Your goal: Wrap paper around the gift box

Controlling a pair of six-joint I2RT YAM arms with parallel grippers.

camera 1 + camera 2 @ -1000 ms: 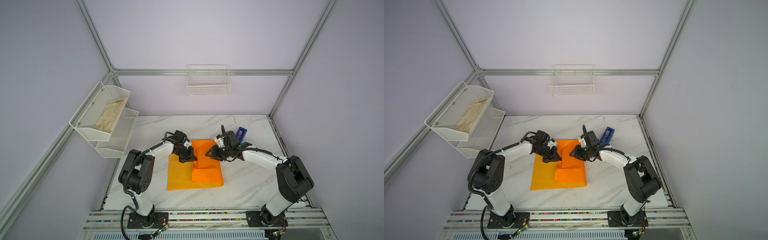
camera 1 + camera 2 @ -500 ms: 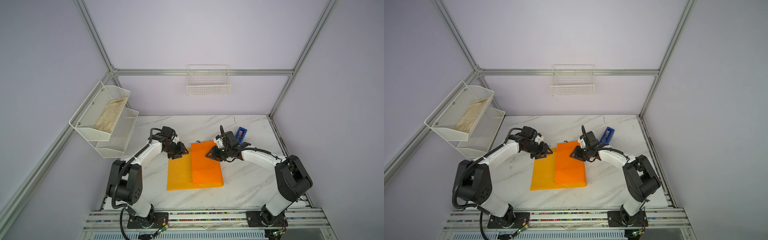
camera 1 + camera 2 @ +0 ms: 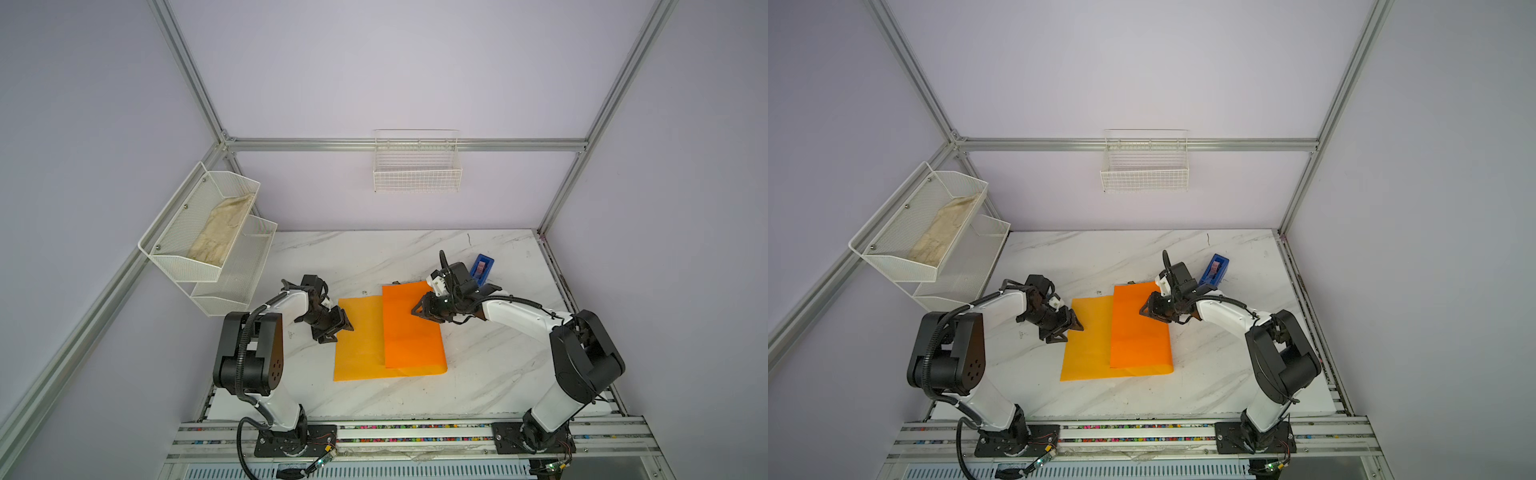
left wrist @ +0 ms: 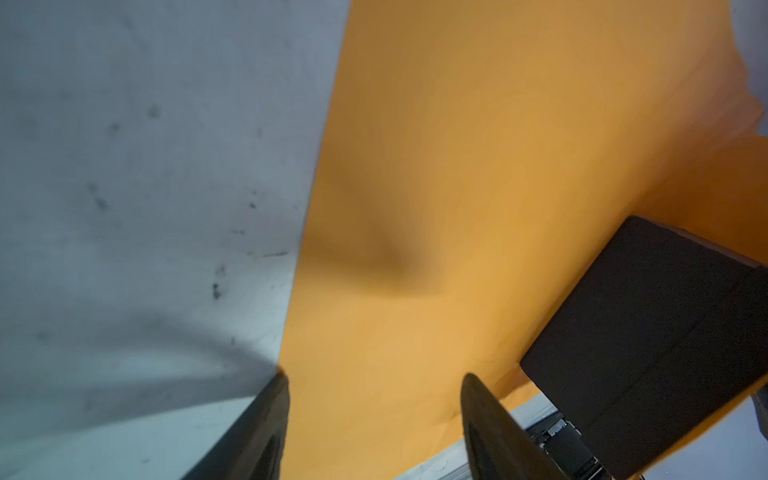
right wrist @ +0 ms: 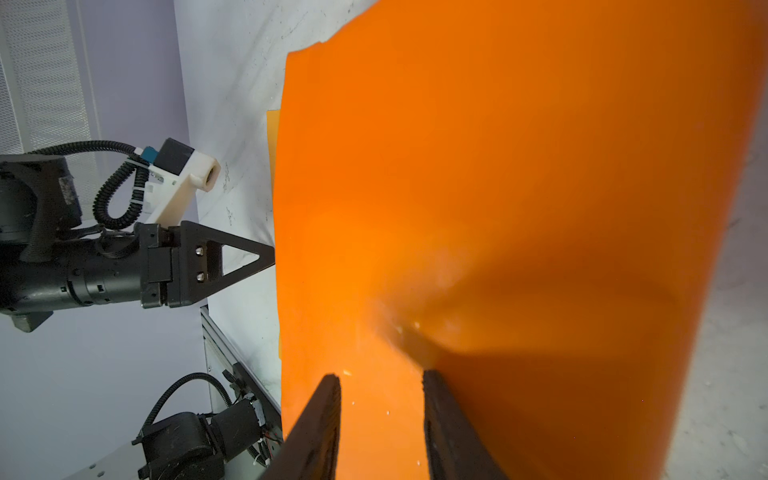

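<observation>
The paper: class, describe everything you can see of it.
The paper is an orange-yellow sheet on the marble table, its right part folded leftward as a brighter flap, leaving a paler strip. The right gripper touches the flap; the open left gripper sits at the strip's edge. The gift box shows under the flap.

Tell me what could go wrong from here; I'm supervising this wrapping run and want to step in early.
1. The folded flap of the paper looks untaped, with only the right gripper on it; lifting off may let it spring open.
2. The left gripper is open at the paper's left edge; a pull there could drag it and shift the gift box beneath.
3. The tape dispenser stands close behind the right gripper and could be knocked.
</observation>
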